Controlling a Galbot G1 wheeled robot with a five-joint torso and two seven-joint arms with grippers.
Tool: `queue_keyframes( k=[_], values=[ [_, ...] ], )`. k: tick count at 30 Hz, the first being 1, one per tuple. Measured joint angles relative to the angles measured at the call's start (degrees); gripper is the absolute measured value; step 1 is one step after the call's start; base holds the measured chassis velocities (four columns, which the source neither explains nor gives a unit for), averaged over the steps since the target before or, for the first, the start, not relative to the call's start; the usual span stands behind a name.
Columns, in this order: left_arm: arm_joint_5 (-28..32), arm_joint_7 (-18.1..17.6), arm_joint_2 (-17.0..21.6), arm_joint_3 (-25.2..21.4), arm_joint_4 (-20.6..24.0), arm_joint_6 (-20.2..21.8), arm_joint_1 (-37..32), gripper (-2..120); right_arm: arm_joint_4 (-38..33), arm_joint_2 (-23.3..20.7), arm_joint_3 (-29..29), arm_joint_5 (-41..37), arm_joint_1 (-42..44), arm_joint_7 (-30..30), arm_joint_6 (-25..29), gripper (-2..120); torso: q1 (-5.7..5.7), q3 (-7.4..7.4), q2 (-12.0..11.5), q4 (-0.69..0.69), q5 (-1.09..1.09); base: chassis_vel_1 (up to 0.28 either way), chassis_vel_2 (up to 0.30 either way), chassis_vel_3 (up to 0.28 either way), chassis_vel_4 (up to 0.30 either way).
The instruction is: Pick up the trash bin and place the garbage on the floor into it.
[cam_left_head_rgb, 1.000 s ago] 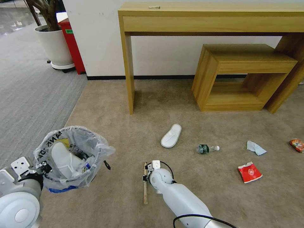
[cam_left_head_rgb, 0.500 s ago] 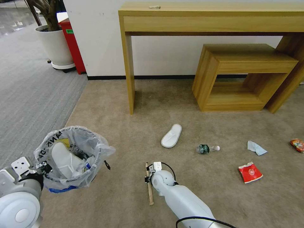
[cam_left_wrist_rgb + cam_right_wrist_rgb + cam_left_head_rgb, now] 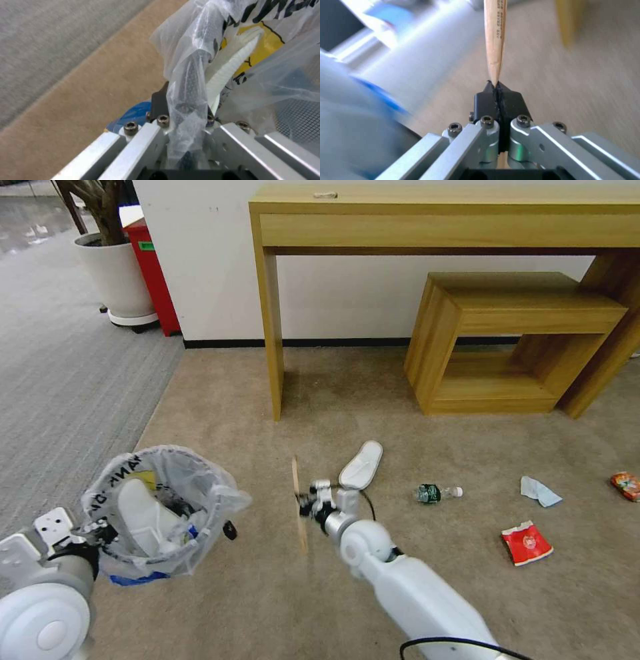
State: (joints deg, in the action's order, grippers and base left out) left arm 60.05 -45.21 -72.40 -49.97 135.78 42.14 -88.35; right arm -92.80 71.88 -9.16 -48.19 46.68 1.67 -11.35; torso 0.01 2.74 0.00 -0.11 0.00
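Head view: the trash bin (image 3: 157, 513), lined with a crinkly lettered plastic bag, is held up at lower left by the left gripper (image 3: 93, 530), whose jaws are clamped on the bin's bagged rim, as is seen close up in the left wrist view (image 3: 186, 110). A white slipper (image 3: 143, 510) is lodged inside the bin. At centre, a wooden stick (image 3: 298, 507) is pinched between the closed jaws of the right gripper (image 3: 308, 505) and held clear of the tan carpet (image 3: 267, 593); the same grip is seen in the right wrist view (image 3: 498, 96), where the stick (image 3: 495, 37) juts out from the pads. A second slipper (image 3: 361, 465), a crushed bottle (image 3: 436, 493), a pale-blue tissue (image 3: 537, 491) and a red wrapper (image 3: 525, 543) are scattered across the carpet before a wooden desk (image 3: 440, 220).
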Motion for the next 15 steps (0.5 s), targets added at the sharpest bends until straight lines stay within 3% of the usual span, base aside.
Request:
queue_keyframes(
  k=[4, 15],
  values=[
    [3.16, -1.63, 0.57, 1.68, -1.23, 0.0, 0.14, 0, -5.27, -2.04, 1.73, -2.12, -0.08, -10.22, 5.95, 0, 0.0, 0.0, 0.0, -0.01, 0.0, 0.0, 0.0, 0.0, 0.0],
    [4.09, -1.92, 0.51, 3.25, -2.78, 0.0, -0.02, 0, -8.34, -2.69, 1.94, -7.53, -1.91, -27.27, 14.43, 0, 0.0, 0.0, 0.0, 0.0, -0.01, 0.0, 0.0, 0.0, 0.0]
  ],
)
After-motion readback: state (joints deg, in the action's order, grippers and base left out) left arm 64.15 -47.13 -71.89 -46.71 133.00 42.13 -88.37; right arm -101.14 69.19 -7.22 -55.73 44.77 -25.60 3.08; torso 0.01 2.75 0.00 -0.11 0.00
